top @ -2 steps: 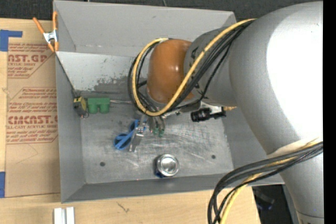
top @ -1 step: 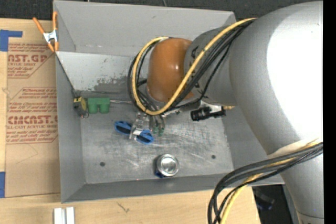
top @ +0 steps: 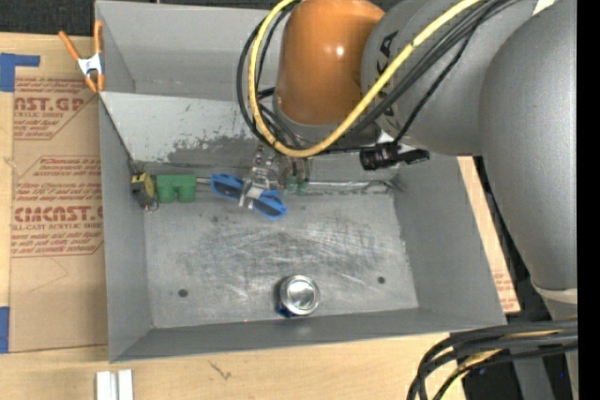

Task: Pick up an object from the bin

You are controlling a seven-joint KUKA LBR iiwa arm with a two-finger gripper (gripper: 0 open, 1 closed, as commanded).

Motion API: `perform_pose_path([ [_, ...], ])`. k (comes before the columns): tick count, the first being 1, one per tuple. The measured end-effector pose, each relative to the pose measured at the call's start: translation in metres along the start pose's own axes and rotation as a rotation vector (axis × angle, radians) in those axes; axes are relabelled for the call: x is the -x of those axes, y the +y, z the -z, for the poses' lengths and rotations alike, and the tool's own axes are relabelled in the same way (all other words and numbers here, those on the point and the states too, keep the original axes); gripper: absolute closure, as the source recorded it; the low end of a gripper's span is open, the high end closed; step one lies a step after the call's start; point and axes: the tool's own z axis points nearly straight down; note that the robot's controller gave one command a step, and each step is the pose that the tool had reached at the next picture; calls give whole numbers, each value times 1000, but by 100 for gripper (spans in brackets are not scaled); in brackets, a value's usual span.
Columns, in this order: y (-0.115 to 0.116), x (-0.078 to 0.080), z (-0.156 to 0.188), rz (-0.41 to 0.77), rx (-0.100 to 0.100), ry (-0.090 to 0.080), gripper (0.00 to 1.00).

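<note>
One blue clip-like obj lies by the jaws — open/shut, can't tell; best ctr over it, clear of green block.

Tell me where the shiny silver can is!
In the camera view the shiny silver can lies alone by the lower wall of the bin, about midway along it, well apart from the blue thing and green block farther back.

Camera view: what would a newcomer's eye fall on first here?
The big grey arm with its orange cover looms at the upper right, and its gripper hangs over a blue thing at the back of the bin. Left of that lies a green block; a shiny silver can sits alone near the front wall.
</note>
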Motion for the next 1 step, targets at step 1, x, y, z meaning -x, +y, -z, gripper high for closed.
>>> perform_pose_path([
  [1, 0, 10, 56, 243, -2, 2, 100],
])
